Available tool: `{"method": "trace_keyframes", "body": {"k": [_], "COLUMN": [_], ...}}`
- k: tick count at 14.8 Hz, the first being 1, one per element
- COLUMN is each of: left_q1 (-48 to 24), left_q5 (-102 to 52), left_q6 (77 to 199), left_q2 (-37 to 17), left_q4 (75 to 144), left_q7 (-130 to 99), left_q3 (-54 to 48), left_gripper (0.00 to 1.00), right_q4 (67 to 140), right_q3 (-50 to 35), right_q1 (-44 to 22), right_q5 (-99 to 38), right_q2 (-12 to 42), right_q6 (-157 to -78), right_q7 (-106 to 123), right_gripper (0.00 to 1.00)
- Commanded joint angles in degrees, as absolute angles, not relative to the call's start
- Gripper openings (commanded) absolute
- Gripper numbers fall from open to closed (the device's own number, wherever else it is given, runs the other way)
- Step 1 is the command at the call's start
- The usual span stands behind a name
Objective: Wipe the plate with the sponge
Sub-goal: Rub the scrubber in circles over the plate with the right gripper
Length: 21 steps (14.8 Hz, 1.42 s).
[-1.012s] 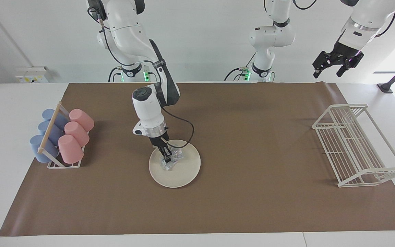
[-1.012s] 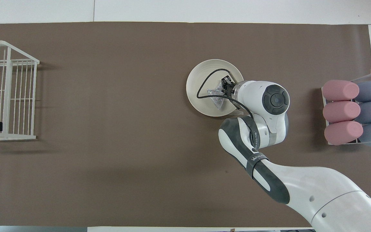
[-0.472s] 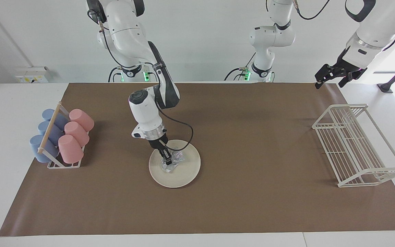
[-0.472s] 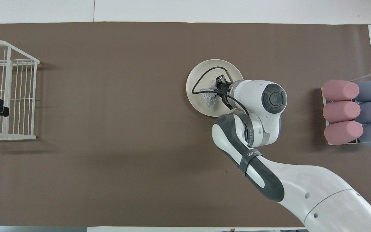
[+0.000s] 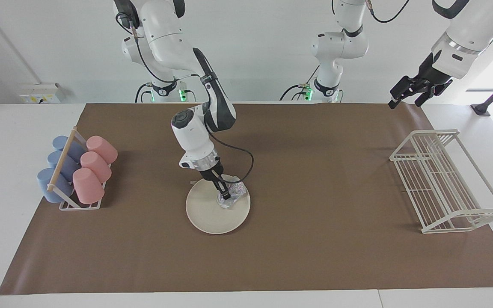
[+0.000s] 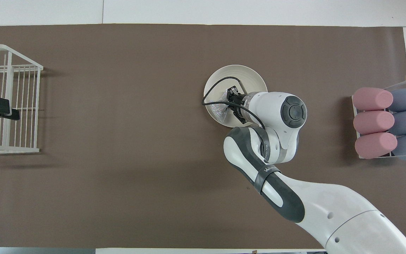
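On the plate [image 5: 212, 214], under the right gripper [image 5: 226, 196]: wiping underway.
It pinches the sponge [image 5: 231, 199] near one edge; remaining surface seems unwiped.

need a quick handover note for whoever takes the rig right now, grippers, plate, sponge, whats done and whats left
Right gripper: down on the plate, shut on the sponge, which presses on the plate's part toward the left arm's end of the table.
Left gripper: moving in the air above the table edge near the wire rack, holding nothing.
Done: sponge grasped, on the plate.
Left: finish wiping, then release the sponge.
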State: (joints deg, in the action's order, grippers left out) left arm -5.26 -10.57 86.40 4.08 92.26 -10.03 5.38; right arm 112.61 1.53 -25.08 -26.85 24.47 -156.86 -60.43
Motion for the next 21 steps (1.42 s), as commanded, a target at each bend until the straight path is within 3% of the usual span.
{"method": "trace_keyframes", "body": {"k": [1,5,10,17,21], "left_q1": [-6.24,-6.24,-8.60,-8.79,-8.79], "left_q5": [-17.64,-27.23,-36.12,-38.06,-38.14], "left_q6": [90.87,94.30,104.31,105.29,105.21], "left_q2": [5.71,6.23,11.24,11.25,11.25], "left_q4": [96.14,100.01,111.08,111.62,111.62], "left_q7": [-16.07,-19.51,-19.77,-19.86,-19.86], "left_q3": [5.80,5.45,5.27,5.36,5.36], "left_gripper": [1.00,1.00,1.00,1.00,1.00], "right_q4": [112.68,112.76,113.55,111.80,111.53], "right_q3": [1.32,1.23,1.23,1.67,2.28], "right_q1": [-20.84,-21.88,-26.89,-26.72,-26.28], "right_q5": [-28.04,-28.12,-28.13,-28.04,-27.43], "right_q2": [26.72,26.63,26.19,23.83,17.15], "right_q6": [-157.76,-157.50,-157.59,-155.05,-146.10], "right_q7": [-50.64,-53.16,-64.07,-64.42,-67.93], "right_gripper": [0.00,0.00,0.00,0.00,0.00]}}
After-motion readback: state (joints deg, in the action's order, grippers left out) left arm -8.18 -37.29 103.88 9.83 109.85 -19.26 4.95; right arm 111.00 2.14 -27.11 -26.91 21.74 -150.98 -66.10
